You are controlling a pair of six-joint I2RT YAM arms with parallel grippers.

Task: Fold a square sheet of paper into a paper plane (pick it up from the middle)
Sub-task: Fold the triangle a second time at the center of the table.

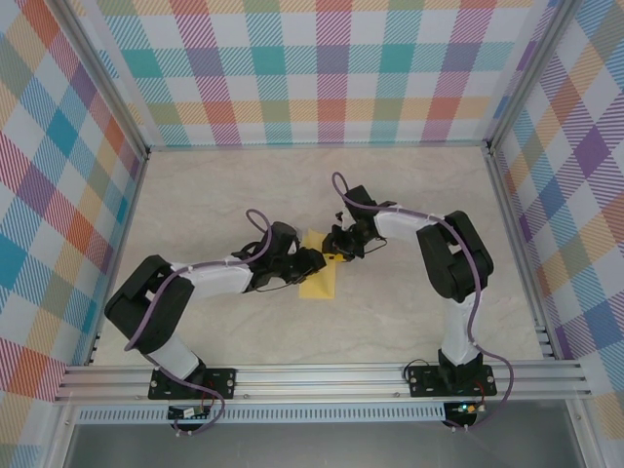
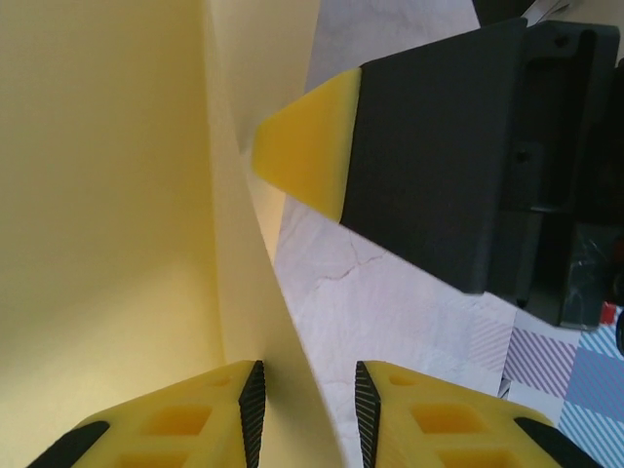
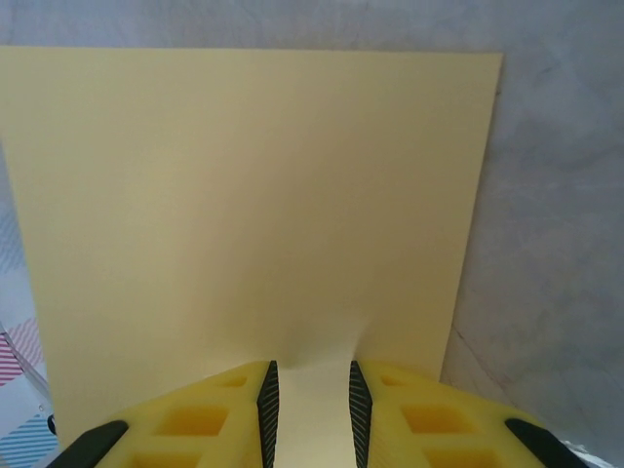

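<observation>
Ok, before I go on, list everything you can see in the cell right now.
sheet of paper: one, yellow, mid-table between both end effectors, one side curled up.
table: one, beige, marbled.
walls: three, pastel plaid, around the table.
frame rail: one, silver, near edge.
left end effector: one, yellow fingers apart, the paper's raised side running between them.
right end effector: one, yellow fingers apart, the paper's surface between them.
</observation>
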